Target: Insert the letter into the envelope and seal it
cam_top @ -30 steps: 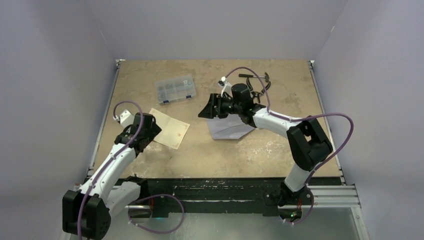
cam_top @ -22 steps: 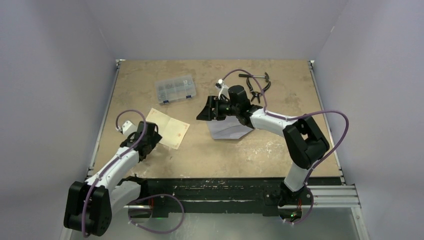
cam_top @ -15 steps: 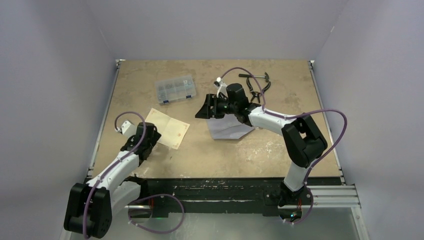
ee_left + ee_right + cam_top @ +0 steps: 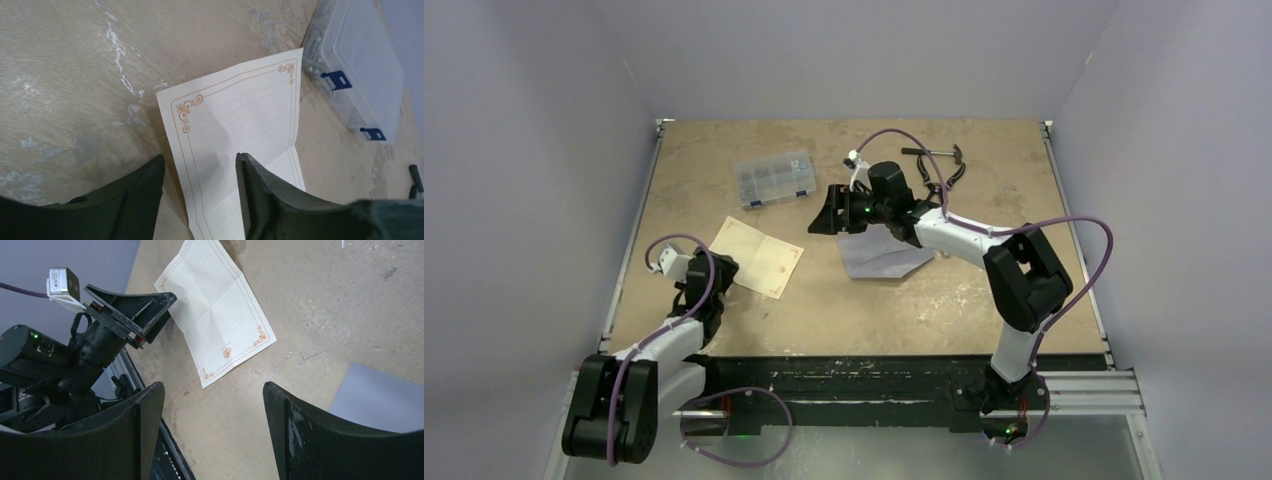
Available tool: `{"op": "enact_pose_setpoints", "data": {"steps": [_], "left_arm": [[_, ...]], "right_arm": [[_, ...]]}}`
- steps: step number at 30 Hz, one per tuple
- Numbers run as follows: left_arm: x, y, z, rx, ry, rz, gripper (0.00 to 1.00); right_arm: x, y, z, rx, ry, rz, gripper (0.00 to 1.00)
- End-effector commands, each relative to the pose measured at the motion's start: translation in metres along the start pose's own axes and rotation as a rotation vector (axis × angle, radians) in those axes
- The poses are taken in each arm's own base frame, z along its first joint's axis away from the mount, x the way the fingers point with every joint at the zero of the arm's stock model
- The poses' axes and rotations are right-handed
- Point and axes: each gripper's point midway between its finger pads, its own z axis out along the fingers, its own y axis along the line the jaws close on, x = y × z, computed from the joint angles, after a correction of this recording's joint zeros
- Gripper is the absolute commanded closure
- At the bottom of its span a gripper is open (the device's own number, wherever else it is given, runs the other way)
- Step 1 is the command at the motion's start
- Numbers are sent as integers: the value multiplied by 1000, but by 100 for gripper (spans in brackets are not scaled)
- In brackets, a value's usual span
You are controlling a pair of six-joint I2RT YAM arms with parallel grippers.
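L pincer [image 4: 200,162] closing, letter [image 4: 240,115] flat on desk [image 4: 75,75] btwn its tips; R pincer [image 4: 212,387] released, envelope [image 4: 385,395] just beside one finger.

No legible text; the emblem [image 4: 227,352] on the letter [image 4: 215,310] seems unreadable.

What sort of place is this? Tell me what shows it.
Probably a robotics lab test cell: a scuffed tabletop boxed in by plain walls, a left arm and right arm bolted at its edge, and props like a compartment box and hand tools.
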Motion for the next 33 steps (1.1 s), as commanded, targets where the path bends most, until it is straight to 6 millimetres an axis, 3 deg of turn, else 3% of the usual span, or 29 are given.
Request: {"op": "enact_pose_setpoints", "data": {"steps": [1, 3, 5, 9, 14, 17, 21, 25, 30, 33], "left_arm": [[0, -24, 1, 146, 14, 28, 55], [-2, -32, 0, 180, 10, 42, 72], [-7, -39, 0, 199, 11, 51, 100], [-24, -73, -11, 271, 25, 41, 100], [-53, -146, -50, 471, 86, 102, 100], [-59, -191, -81, 650, 159, 218, 100], [-54, -244, -142, 1004, 297, 398, 100], [-57, -269, -194, 1282, 346, 504, 100], [-71, -287, -238, 1469, 346, 546, 100], [-81, -295, -260, 1553, 331, 562, 100]], "right_arm": [[-15, 11, 3, -10, -21, -40, 25], [-17, 12, 2, -10, -26, -45, 25], [-21, 15, 0, -7, -36, -53, 25], [-30, 21, -9, 4, -60, -90, 24], [-44, 28, -24, 38, -92, -142, 21], [-52, 35, -29, 30, -118, -185, 13], [-73, 57, -41, -17, -193, -239, 5], [-100, 93, -67, -93, -318, -288, 1], [-127, 133, -113, -176, -493, -334, 2], [-142, 137, -147, -152, -619, -293, 1]]}}
